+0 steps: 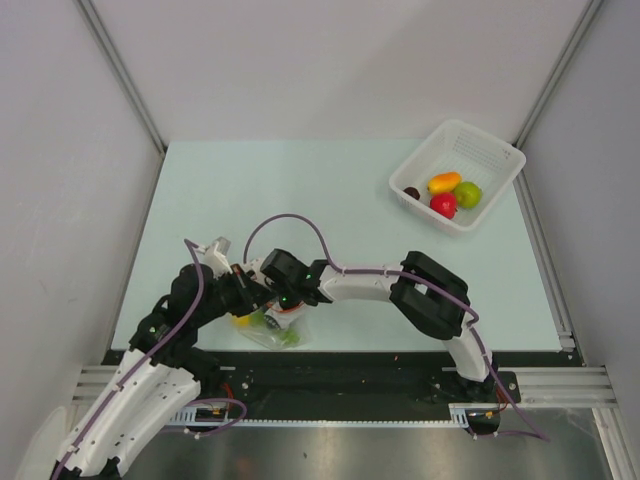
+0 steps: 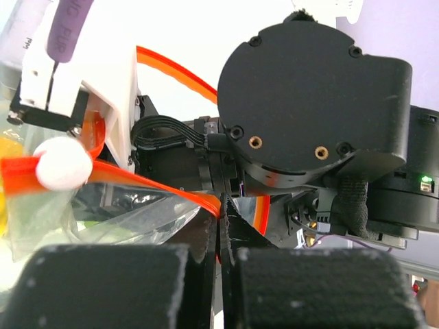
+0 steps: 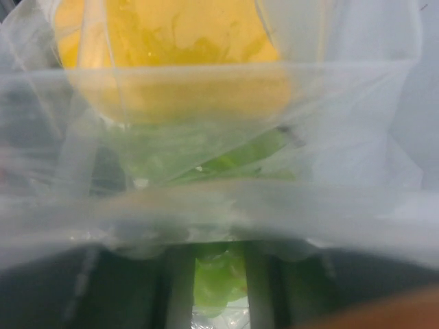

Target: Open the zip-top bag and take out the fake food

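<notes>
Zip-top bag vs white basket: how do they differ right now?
Zip-top bag: clear, soft, crumpled, at the near edge. Basket: white mesh, box-shaped, far right corner. Left gripper pinches the bag's strip; nothing touches the basket. Both hold fake food.

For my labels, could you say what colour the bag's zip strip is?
Orange-red zip strip; left wrist view.

This is a robotics lab test cell, not a home or kitchen. A pale green surface [image 1: 300, 190] is boxed in by plain white panels [image 1: 330, 60], with aluminium struts [image 1: 120, 70] running to the upper corners. Along the bottom edge, a left arm [image 1: 130, 400] and right arm [image 1: 400, 285] (purple cabling [image 1: 290, 220] looped over them) stand on a metal rail [image 1: 560, 380]. At upper right, plastic fruit [image 1: 444, 204] lies in a white mesh basket [image 1: 490, 150].
</notes>
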Action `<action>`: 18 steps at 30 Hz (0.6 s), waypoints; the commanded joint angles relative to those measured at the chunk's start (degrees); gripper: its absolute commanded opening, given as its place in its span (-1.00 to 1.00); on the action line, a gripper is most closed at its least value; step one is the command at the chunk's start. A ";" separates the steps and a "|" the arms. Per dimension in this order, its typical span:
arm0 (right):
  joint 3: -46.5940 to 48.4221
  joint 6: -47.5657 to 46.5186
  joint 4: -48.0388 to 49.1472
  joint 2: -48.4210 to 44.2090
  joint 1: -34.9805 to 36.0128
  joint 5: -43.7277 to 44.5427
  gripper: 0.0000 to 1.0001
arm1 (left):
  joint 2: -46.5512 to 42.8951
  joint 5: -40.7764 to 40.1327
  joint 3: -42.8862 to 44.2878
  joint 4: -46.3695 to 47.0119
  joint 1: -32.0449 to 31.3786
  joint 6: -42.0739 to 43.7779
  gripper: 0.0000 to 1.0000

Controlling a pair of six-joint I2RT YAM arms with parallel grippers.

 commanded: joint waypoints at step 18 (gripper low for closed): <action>-0.43 -0.36 -6.64 -19.50 -5.93 0.74 -0.49 | -3.84 -7.04 -0.87 -1.02 -0.01 -1.63 -0.99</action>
